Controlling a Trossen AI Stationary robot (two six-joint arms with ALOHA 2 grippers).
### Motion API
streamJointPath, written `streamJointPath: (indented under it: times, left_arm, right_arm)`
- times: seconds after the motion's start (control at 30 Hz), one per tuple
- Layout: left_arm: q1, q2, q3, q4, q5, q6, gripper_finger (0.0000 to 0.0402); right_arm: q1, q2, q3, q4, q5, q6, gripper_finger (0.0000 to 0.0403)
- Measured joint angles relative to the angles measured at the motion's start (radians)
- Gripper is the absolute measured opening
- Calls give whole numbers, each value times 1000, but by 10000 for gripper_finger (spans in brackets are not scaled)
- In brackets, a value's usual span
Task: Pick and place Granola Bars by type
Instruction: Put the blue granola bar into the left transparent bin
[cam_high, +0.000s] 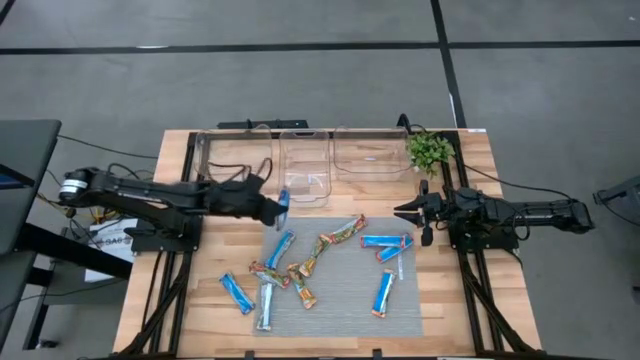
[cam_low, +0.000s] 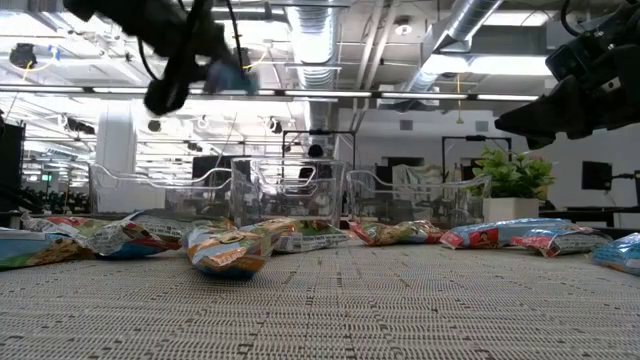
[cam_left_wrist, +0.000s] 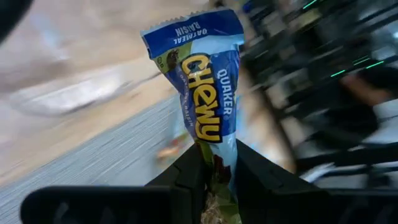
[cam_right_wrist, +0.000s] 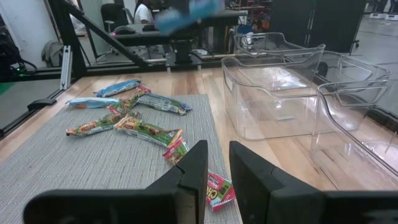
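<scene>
left gripper (cam_high: 277, 208) up in the air pinching a blue Chewy bar (cam_left_wrist: 202, 81) by its end, near the middle clear bin (cam_high: 305, 170), other bars (cam_high: 320, 255) scattered across the grey mat (cam_high: 345, 300), right gripper (cam_high: 412, 212) idle at the mat's right edge, fingers slightly apart, holding nothing

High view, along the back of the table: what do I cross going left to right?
Left clear bin → blue bar held by the left gripper → middle clear bin → right clear bin → small green plant.
</scene>
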Motion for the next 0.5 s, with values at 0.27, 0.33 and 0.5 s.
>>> streamJointPath:
  times: [0.27, 0.33, 0.5]
  left_arm:
    - [0, -66, 1, 94, -16, 0, 61]
    - [0, -67, 1, 96, -22, 0, 61]
    - [10, -67, 1, 96, -62, 0, 61]
  right_arm:
    - [0, 0, 0, 0, 0, 0, 59]
    - [0, 0, 0, 0, 0, 0, 59]
    - [0, 0, 0, 0, 0, 0, 59]
